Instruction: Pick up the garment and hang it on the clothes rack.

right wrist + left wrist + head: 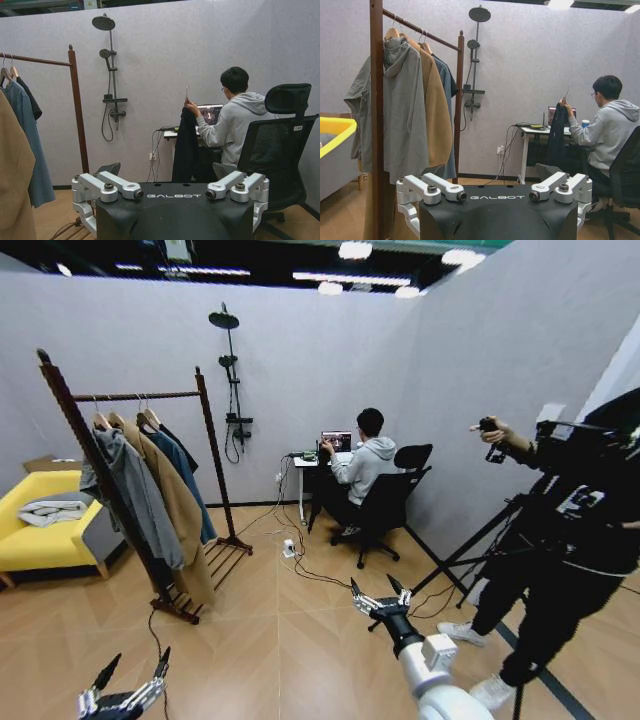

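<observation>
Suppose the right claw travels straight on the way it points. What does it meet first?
Probably the black garment, held up by its hanger in the seated person's hand at the desk. The open right claw aims that way over bare floor; depth is unclear.

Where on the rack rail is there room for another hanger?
The rail is bare from the last hanger to the far post. The hangers crowd against the near post. The black jacket is held up by the seated person.
</observation>
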{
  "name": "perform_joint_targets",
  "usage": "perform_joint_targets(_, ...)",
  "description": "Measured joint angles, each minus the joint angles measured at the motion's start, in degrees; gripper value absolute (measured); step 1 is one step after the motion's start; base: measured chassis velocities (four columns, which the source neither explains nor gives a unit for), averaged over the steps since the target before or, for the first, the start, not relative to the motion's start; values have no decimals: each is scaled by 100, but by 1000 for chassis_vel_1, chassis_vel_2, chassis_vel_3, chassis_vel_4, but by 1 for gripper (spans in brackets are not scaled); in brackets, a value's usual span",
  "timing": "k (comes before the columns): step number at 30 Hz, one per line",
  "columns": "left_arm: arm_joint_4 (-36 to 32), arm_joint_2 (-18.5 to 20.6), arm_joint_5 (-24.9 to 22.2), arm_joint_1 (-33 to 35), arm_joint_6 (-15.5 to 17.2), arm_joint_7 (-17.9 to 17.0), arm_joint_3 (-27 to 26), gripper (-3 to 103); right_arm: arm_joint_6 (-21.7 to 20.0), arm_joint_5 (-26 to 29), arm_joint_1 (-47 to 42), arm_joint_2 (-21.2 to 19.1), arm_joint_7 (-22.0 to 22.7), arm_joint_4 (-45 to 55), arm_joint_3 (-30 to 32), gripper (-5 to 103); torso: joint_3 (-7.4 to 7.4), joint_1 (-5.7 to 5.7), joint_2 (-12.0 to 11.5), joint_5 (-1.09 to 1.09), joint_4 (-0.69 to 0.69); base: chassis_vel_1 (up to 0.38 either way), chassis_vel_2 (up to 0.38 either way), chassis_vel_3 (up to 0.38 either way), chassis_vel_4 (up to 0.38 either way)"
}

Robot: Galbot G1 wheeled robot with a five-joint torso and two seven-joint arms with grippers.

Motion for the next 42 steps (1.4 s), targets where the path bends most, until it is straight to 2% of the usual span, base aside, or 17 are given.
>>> perform_joint_targets(7, 0, 0, 0, 0, 0, 0, 0, 100, 24, 28, 4, 4, 3, -7, 9, 100, 0, 0, 0, 0, 0, 0, 0, 0, 0)
perform_joint_targets(14, 0, 0, 0, 0, 0, 0, 0, 100, -122, 102, 68, 0, -58, 2, 83, 100, 0, 0, 0, 0, 0, 0, 0, 0, 0)
perform_joint_targets(22, 0, 0, 0, 0, 0, 0, 0, 100, -17, 157, 62, 12, -165, 4, 76, 100, -1, -2, 1, 0, -1, -49, 40, 40, -44)
perform_joint_targets(42, 0, 0, 0, 0, 0, -1, -1, 100, -62, 83, 37, 19, -126, 37, 26, 100, 0, 0, 0, -2, 1, -242, 234, 249, -244)
